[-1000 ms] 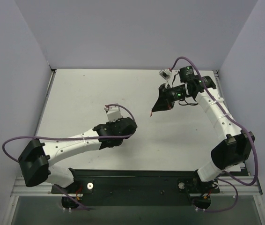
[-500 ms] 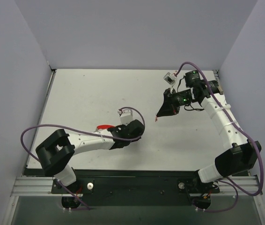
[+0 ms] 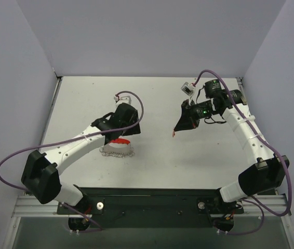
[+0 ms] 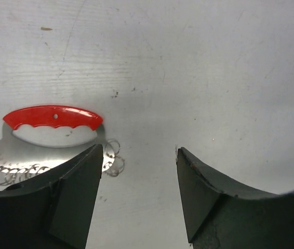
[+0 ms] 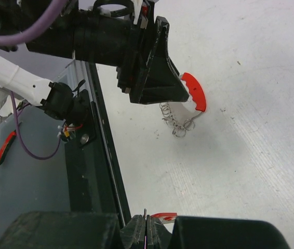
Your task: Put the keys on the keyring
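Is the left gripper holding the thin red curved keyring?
No, the left gripper is open and empty; the red keyring lies flat on the table.

The top camera is looking steeply down on the whole tabletop (image 3: 84, 104) from high overhead. The left wrist camera is facing the keyring (image 4: 53, 116) closely (the right one is viewing it obliquely, from afar).

The keyring (image 3: 119, 141) lies flat on the desk (image 3: 199, 161), left of the middle. The keys (image 3: 117, 152) lie spread along its near side, touching it. The left hand (image 3: 123, 134) is just behind and above them; in its wrist view both things lie to the left of the gap between its fingers. The right hand (image 3: 173, 132) is well apart, to the right.
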Available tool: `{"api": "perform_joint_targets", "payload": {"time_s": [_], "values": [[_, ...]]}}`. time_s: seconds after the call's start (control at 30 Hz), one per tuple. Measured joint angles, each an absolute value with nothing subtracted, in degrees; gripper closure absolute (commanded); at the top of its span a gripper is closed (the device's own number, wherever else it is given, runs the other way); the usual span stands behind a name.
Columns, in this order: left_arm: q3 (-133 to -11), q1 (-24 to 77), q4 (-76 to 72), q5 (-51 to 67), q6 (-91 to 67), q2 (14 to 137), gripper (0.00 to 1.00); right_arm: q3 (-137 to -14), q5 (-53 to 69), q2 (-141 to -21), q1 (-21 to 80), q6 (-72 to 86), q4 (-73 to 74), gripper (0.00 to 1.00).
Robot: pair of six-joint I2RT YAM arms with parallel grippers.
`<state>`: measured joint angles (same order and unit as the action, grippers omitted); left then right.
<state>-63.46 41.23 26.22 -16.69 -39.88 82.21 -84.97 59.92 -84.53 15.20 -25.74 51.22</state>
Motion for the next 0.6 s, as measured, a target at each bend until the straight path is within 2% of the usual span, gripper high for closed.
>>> {"api": "perform_joint_targets", "payload": {"time_s": [0.13,0.23,0.6], "values": [[-72.2,40.9,40.1,-15.0,-35.3,84.7,0.32,-84.9,60.1,-84.6,15.2,-26.2,51.6,1.00],[-74.4,41.1,45.6,-14.1,-32.6,85.0,0.33,-84.9,60.4,-84.8,15.2,-26.9,51.8,1.00],[-67.0,40.2,48.1,-4.4,-31.2,89.7,0.42,-84.1,61.1,-84.9,15.2,-28.4,53.3,1.00]]}}
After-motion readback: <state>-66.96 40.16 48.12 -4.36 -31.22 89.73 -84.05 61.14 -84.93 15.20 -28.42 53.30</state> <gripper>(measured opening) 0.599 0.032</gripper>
